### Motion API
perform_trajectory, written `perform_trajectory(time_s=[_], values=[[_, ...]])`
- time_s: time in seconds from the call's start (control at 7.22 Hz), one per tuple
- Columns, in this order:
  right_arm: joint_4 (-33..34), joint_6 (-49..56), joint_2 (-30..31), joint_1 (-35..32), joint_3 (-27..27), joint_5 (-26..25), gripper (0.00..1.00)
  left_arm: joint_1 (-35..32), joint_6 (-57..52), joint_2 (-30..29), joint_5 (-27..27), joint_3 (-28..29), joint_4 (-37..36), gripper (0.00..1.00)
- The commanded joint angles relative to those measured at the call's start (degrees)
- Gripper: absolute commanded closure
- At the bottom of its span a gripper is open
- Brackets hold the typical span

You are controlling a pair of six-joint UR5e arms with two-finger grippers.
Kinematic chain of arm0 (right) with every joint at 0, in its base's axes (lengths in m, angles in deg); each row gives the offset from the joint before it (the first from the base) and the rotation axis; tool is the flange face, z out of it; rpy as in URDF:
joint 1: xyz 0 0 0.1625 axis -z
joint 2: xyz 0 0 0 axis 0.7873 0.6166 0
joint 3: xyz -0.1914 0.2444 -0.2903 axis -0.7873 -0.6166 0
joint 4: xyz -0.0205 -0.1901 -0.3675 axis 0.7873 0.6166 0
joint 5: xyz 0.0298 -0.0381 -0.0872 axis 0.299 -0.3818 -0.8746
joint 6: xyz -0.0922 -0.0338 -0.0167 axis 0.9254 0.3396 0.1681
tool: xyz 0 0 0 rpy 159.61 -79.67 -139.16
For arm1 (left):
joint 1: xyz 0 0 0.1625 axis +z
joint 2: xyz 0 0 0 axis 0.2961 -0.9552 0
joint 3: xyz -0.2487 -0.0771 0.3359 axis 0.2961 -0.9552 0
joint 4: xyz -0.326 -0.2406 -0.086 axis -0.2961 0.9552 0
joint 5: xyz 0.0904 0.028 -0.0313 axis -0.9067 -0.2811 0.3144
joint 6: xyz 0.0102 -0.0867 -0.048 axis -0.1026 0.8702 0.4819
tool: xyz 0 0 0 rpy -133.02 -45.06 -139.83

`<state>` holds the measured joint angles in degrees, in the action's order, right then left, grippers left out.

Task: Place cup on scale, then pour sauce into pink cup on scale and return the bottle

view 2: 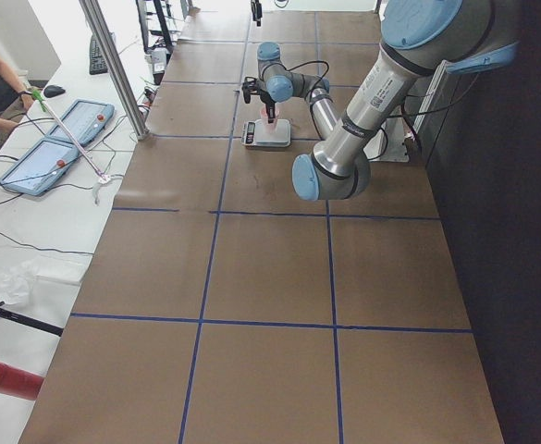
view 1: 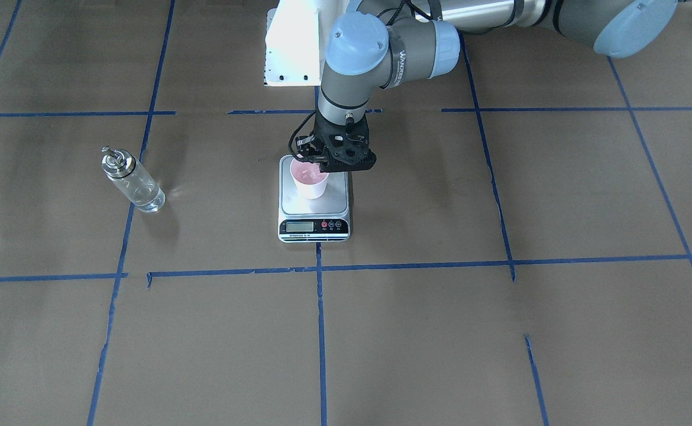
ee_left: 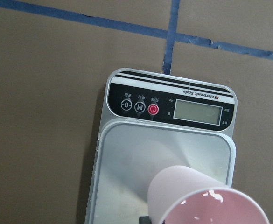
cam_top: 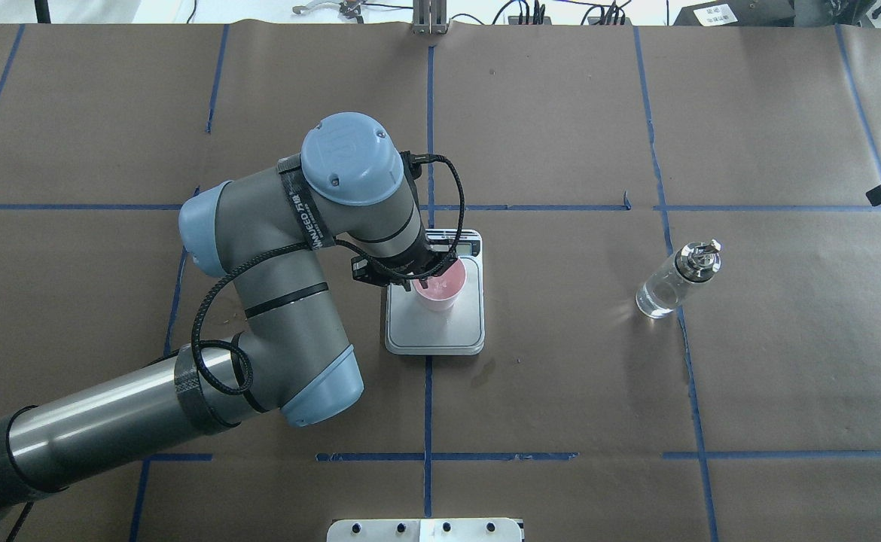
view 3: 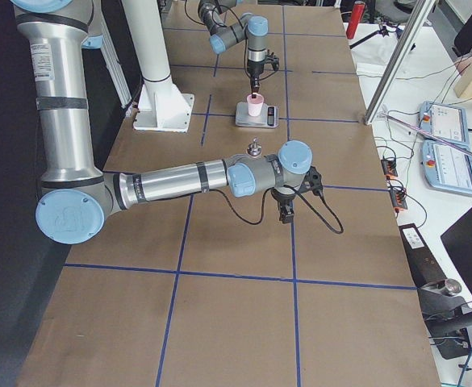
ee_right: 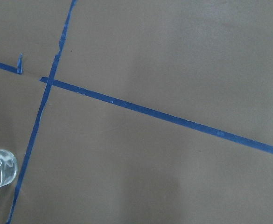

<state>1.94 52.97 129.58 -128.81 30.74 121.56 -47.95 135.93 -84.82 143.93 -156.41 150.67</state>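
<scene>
Looking like step 1 done: cup [view 1: 309, 180] on scale [view 1: 335, 202], left gripper [view 1: 323, 168] at rim, can't tell if clamped; pour + bottle [view 1: 136, 183] return left.

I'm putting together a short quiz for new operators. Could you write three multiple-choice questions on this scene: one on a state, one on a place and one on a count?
1. How is the bottle placed?
A) lying on its side
B) standing upright on the table
C) broken in pieces

2. Where is the cup?
A) on the scale's steel top
B) on the table beside the bottle
C) upside down on the bottle

3. How many round buttons does the scale have?
A) one
B) five
C) three

Answers:
1 B: the bottle stands on its base, apart from everything else.
2 A: the cup sits on the steel top, behind the display.
3 C: the left wrist view shows three buttons in a row beside the display.
</scene>
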Motion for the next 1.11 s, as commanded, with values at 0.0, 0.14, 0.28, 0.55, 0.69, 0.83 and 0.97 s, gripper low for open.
perform_trajectory(time_s=[0.0,0.14,0.28,0.55,0.69,0.83,0.97], values=[[-3.29,-5.57,0.08,1.54,3.13,0.01,0.0,-0.12,-0.12,1.77,-0.04,-2.85,-0.08,0.27],[-8.01,-7.16,3.21,1.9,6.11,0.27,0.0,-0.99,-0.12,1.87,-0.04,-4.61,-0.25,0.27],[-10.84,-11.53,6.81,3.04,11.1,0.19,0.0,-2.04,-0.12,1.87,-0.04,-5.06,-0.26,0.27],[-15.34,-26.66,11.93,8.9,20.24,-0.43,0.0,-4.07,-0.21,6.57,0.05,-9.69,0.01,0.27],[-16.57,-36.87,12.03,13.64,22.98,-0.6,0.01,-4.16,-0.3,8.62,-0.13,-12.25,0.01,0.27],[-20.67,-45.24,12.9,16.12,25.8,-0.87,0.01,-5.21,-0.3,8.72,-0.13,-12.36,0.01,0.27],[-22.11,-50.28,13.43,19.8,28.52,-4.61,0.01,-7.57,-0.73,8.9,-0.13,-12.54,0.01,0.27]])
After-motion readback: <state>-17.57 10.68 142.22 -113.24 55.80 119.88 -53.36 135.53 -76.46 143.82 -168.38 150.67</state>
